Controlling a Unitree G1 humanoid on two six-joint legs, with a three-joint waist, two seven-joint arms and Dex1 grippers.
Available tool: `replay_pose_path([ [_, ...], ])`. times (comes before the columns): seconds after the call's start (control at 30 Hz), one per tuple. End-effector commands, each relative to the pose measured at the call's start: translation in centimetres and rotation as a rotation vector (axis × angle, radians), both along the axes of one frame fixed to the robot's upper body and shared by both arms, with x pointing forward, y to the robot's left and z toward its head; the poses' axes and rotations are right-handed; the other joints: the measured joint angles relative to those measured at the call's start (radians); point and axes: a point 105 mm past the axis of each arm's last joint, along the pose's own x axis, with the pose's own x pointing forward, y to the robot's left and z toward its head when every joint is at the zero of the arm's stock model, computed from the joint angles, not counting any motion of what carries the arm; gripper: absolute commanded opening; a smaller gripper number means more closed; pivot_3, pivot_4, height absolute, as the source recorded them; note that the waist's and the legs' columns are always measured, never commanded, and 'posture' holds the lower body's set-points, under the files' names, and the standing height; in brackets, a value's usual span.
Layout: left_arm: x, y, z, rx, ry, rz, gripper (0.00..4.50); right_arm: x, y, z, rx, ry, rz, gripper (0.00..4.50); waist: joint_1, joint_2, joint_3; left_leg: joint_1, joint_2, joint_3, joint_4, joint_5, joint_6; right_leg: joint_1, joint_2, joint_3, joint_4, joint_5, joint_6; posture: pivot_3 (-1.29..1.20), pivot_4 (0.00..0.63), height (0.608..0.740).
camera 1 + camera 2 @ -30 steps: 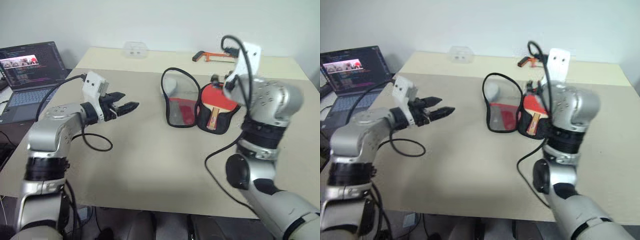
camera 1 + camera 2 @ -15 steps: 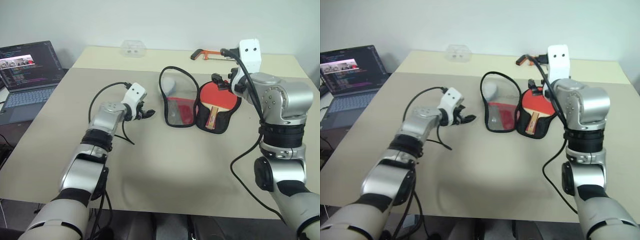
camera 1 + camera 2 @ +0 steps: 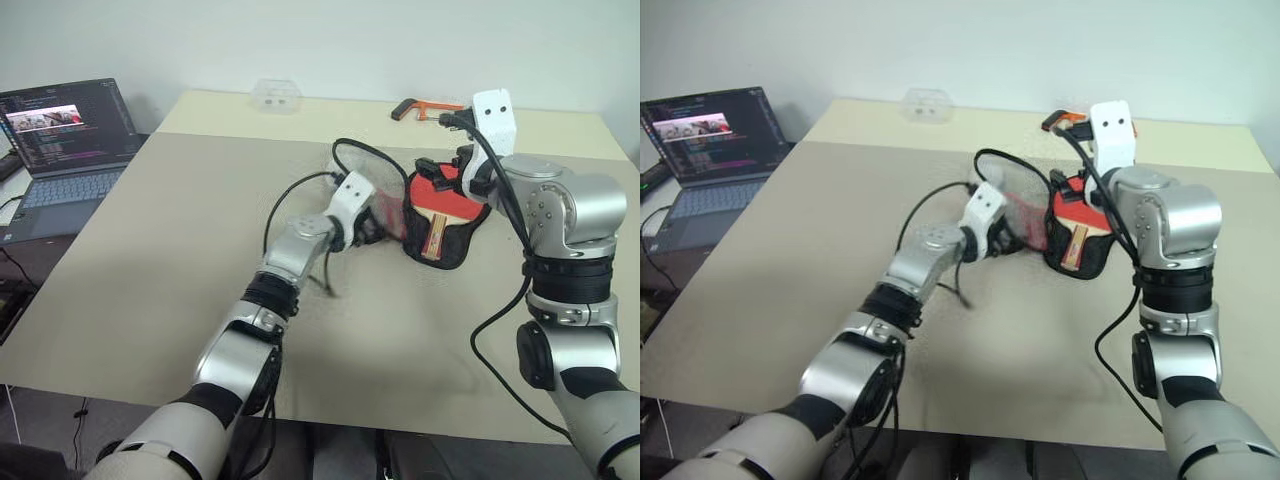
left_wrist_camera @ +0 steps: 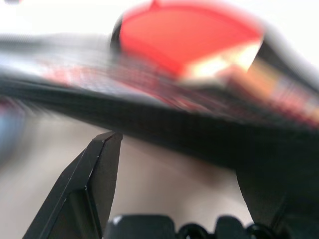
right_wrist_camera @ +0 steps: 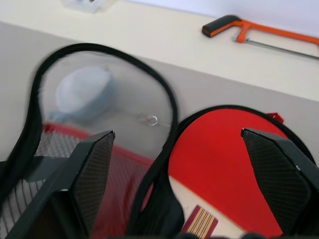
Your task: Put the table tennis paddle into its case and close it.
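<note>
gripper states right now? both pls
Left gripper: open, holding nothing, at the open flap of the case.
Right gripper: open, empty, above the paddle.

2 head eyes look down; both wrist cameras closely share the case (image 5: 124, 164).

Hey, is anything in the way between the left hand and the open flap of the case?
Nothing visible. The left hand is open right at the raised flap of the case, with only bare table beside it. The table tennis paddle already lies in the other half.
</note>
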Motion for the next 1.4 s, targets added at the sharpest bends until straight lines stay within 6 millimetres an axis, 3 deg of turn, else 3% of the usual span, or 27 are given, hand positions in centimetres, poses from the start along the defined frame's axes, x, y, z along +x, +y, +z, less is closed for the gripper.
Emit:
replay_pose_path([
  [0.03,-0.7,-2.5,3.5,-0.016,-0.14,-0.04,3.68,-0.4,-1.6,4.0,0.021,-0.149,-0.052,4.47,0.0,0.0,0.0,0.0,0.0,0.0,0.0,0.0,0.0,0.0,0.0,0.0,0.0,0.0,0.0,0.0,0.15,0.74],
  [0.17,-1.8,-5.1,3.0,0.027,-0.158,-0.113,3.68,-0.5,-3.6,5.3,0.014,-0.198,-0.115,4.47,-0.001,0.0,0.0,0.0,0.0,0.0,0.0,0.0,0.0,0.0,0.0,0.0,0.0,0.0,0.0,0.0,0.15,0.74],
  [0.3,-3.1,-6.9,0.2,0.102,-0.096,-0.17,3.68,-0.7,-6.5,6.8,0.001,-0.248,-0.207,4.47,-0.001,0.0,0.0,0.0,-0.001,0.001,-0.001,0.0,0.0,0.0,0.0,0.0,0.0,0.0,0.0,0.0,0.15,0.74],
  [0.37,-3.5,-7.2,-0.6,0.114,-0.09,-0.17,3.68,-0.8,-7.6,7.4,-0.006,-0.261,-0.234,4.47,-0.002,0.0,0.0,0.0,-0.001,0.001,-0.001,0.0,0.0,0.0,0.0,0.001,0.0,0.0,0.0,0.0,0.15,0.74],
  [0.47,-3.2,-6.5,0.4,0.037,-0.054,-0.137,3.68,-1.0,-9.1,7.1,0.035,-0.229,-0.253,4.47,-0.006,0.0,0.0,0.001,-0.001,0.001,-0.001,0.0,0.001,0.0,0.001,0.001,0.0,0.0,0.0,0.0,0.15,0.74],
  [0.53,-3.1,-4.9,2.9,-0.01,-0.108,-0.16,3.68,-1.0,-9.4,5.6,0.173,-0.138,-0.192,4.47,-0.009,0.0,0.0,0.001,-0.001,0.002,-0.001,0.0,0.001,0.0,0.001,0.002,0.001,0.0,0.0,0.0,0.15,0.74],
  [0.67,-6.0,-0.4,8.8,-0.169,-0.118,-0.358,3.68,-2.0,-8.9,-0.7,0.35,0.155,-0.022,4.47,-0.012,0.001,0.0,0.002,0.001,0.002,-0.001,0.001,-0.001,0.0,0.003,0.002,0.002,0.0,0.0,0.0,0.15,0.74],
  [0.77,-8.3,3.5,9.9,-0.161,-0.076,-0.454,3.68,-3.5,-7.8,-4.6,0.45,0.322,0.075,4.47,-0.013,0.002,-0.001,0.004,0.002,0.002,-0.002,0.002,-0.002,0.001,0.003,0.002,0.001,0.0,0.0,0.0,0.15,0.74],
  [0.87,-9.2,7.0,9.4,-0.151,0.001,-0.45,4.47,-5.3,-6.5,-7.4,0.524,0.435,0.168,4.5,-0.013,0.003,-0.001,0.004,0.002,0.002,-0.001,0.002,-0.002,0.003,0.002,0.002,0.001,0.0,0.0,0.0,0.15,0.74],
  [0.97,-10.4,9.8,8.3,-0.115,0.069,-0.444,4.47,-6.5,-6.4,-10.0,0.586,0.501,0.173,4.5,-0.012,0.003,-0.001,0.008,0.002,0.0,0.0,0.002,-0.002,0.008,0.002,0.001,0.0,0.0,0.0,0.0,0.15,0.74],
  [1.07,-11.0,11.9,7.2,-0.076,0.111,-0.409,4.47,-6.7,-6.8,-10.9,0.703,0.5,0.166,4.5,-0.011,0.003,-0.001,0.009,0.001,-0.003,0.001,0.0,0.0,0.011,0.002,0.0,0.0,0.0,0.0,0.0,0.15,0.74],
  [1.27,-9.2,14.7,3.2,0.154,0.052,-0.215,4.47,-6.1,-7.8,-12.6,0.879,0.501,0.07,4.5,-0.007,0.003,-0.001,0.011,0.001,-0.003,0.001,0.0,0.001,0.012,0.002,0.0,0.0,0.0,0.0,0.0,0.15,0.74],
  [1.4,-9.5,14.7,1.2,0.23,0.05,-0.208,4.47,-5.8,-8.8,-14.2,0.908,0.509,-0.022,4.5,-0.007,0.002,-0.002,0.011,0.001,-0.002,0.001,0.0,0.001,0.012,0.002,0.001,0.0,0.0,0.0,0.0,0.15,0.74],
])
